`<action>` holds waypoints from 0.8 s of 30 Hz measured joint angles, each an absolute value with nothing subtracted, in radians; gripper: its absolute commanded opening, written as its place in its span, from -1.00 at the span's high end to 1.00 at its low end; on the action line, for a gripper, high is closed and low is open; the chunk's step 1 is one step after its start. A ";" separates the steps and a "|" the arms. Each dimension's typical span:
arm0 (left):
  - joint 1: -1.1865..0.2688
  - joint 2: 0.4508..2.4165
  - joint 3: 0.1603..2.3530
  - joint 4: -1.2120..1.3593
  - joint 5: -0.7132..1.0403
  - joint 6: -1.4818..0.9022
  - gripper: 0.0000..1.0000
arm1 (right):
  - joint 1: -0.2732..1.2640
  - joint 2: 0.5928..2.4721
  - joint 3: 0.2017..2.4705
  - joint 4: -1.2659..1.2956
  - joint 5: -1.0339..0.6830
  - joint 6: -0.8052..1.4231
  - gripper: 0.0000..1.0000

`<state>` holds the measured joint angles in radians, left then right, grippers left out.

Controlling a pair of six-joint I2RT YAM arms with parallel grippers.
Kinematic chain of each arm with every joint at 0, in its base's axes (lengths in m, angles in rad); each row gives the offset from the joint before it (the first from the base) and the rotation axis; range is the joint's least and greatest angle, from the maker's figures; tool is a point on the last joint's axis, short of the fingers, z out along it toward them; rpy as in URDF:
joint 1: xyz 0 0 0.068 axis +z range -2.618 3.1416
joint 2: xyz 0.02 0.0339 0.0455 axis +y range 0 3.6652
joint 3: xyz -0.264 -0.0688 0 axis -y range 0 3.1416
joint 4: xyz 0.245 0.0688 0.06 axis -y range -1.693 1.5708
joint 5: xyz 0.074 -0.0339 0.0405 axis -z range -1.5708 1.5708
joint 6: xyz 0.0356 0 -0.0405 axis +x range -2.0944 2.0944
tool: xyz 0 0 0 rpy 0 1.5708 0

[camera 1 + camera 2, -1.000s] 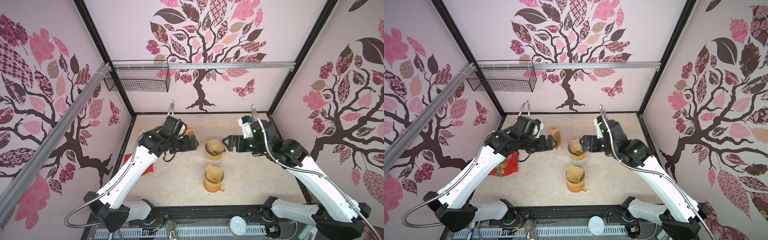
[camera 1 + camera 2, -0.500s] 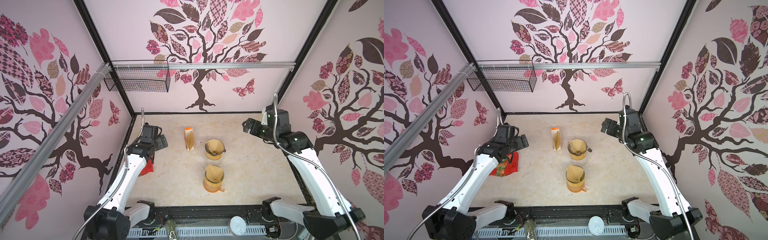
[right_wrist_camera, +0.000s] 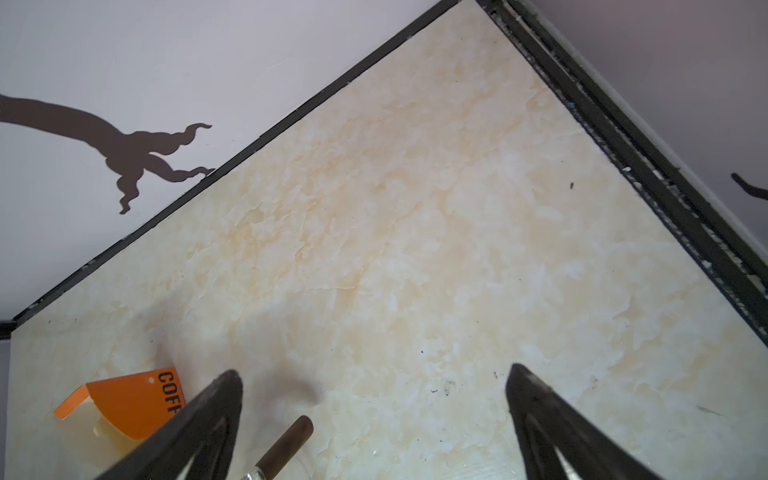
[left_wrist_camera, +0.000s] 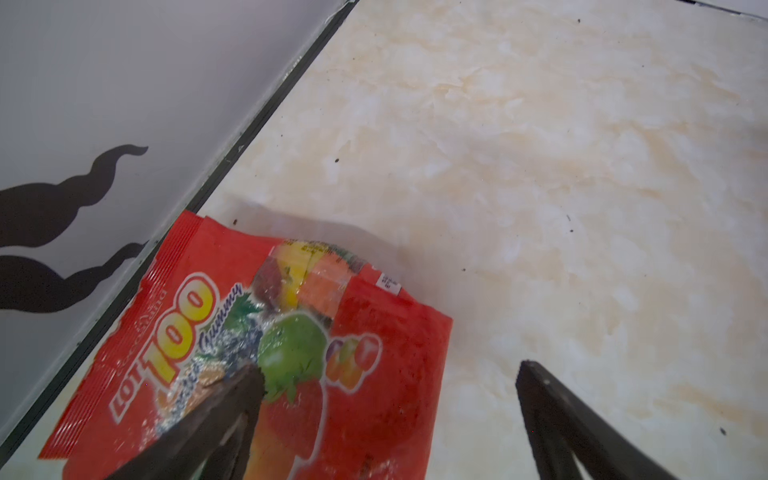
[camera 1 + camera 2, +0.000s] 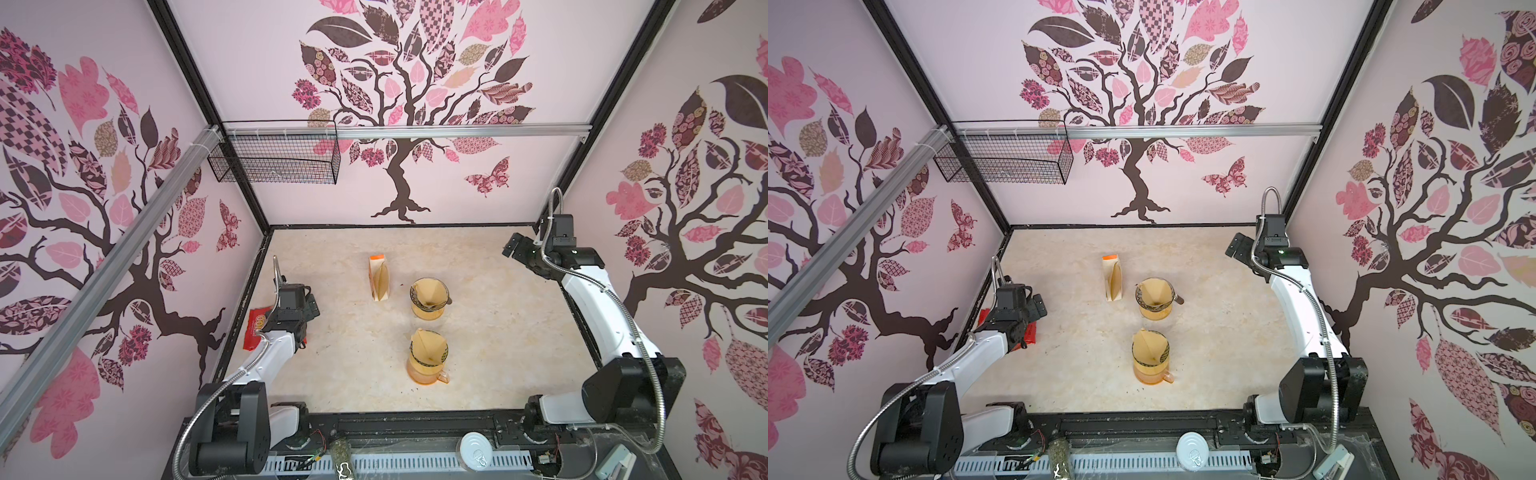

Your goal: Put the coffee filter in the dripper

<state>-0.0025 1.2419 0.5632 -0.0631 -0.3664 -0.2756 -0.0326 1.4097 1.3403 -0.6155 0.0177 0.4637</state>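
Both top views show a glass dripper (image 5: 429,297) (image 5: 1155,300) with a brown handle (image 3: 286,444) mid-table, a tan coffee filter (image 5: 428,291) sitting open inside it. Closer to the front, another dripper on an orange carafe (image 5: 428,357) (image 5: 1150,359) also holds a filter, whose tip sticks up. An orange-topped filter packet (image 5: 379,277) (image 5: 1113,277) (image 3: 133,399) stands left of the far dripper. My left gripper (image 5: 311,305) (image 4: 390,374) hangs open by the left wall. Over the back right corner, my right gripper (image 5: 510,247) (image 3: 374,378) is open and empty.
A red candy bag (image 5: 255,328) (image 4: 249,332) lies against the left wall under my left gripper. A wire basket (image 5: 274,153) hangs on the back wall. Black frame edges border the table. A can lid (image 5: 476,451) rests on the front rail.
Both arms have drawn back from the far dripper. The left went to the left wall over the candy bag, the right to the back right corner. Both grippers stayed open.
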 measured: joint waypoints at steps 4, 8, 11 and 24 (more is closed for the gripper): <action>-0.002 1.293 0.554 0.060 -0.381 -0.253 -0.96 | -0.067 1.392 1.243 -0.521 0.018 0.464 -1.00; 0.001 1.345 0.520 0.205 -0.382 -0.239 -0.96 | -0.109 1.391 1.158 -0.442 0.006 0.456 -1.00; 0.002 1.364 0.485 0.302 -0.380 -0.221 -0.96 | -0.161 1.390 1.084 -0.377 -0.017 0.460 -1.00; -0.001 1.505 0.445 0.657 -0.371 -0.131 -0.96 | -0.194 1.232 0.542 0.183 0.032 0.474 -1.00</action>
